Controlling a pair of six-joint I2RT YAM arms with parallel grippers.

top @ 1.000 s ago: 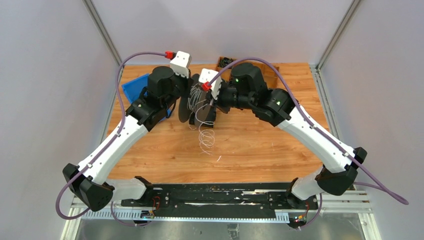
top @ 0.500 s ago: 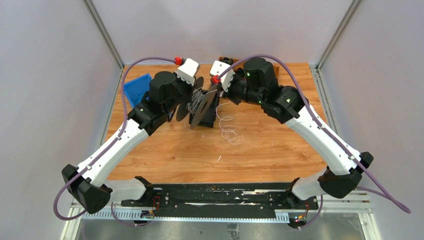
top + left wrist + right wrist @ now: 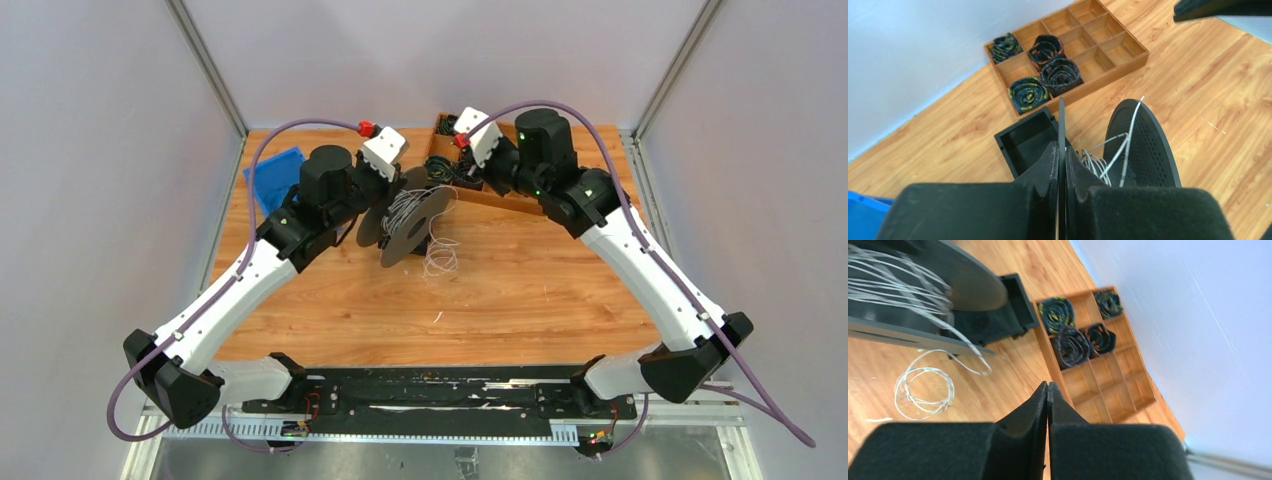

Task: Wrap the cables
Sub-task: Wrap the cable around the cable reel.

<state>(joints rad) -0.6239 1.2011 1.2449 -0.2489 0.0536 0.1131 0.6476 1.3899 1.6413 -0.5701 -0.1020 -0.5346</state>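
The cables are thin white wire [image 3: 408, 207], partly wound between the two discs of a black spool [image 3: 405, 225]; a loose tangle of loops [image 3: 440, 260] hangs from it over the table. My left gripper [image 3: 378, 200] is shut on the thin edge of one spool disc [image 3: 1061, 125], with the perforated other disc [image 3: 1148, 145] and the wire strands [image 3: 1108, 159] to its right. My right gripper [image 3: 478, 164] is shut with nothing visible between its fingers [image 3: 1040, 400]; it hangs near the tray, apart from the spool [image 3: 923, 290] and the loose loops [image 3: 923, 387].
A wooden divided tray [image 3: 520, 197] at the back holds black and green coiled bundles [image 3: 1048, 75] in several compartments. An open black box [image 3: 1025, 140] sits under the spool. A blue bin [image 3: 275, 175] stands at the back left.
My right gripper has drawn back up and to the right, away from the spool toward the tray. The spool has shifted and tilted in my left gripper. The loose loops have swung over the table.
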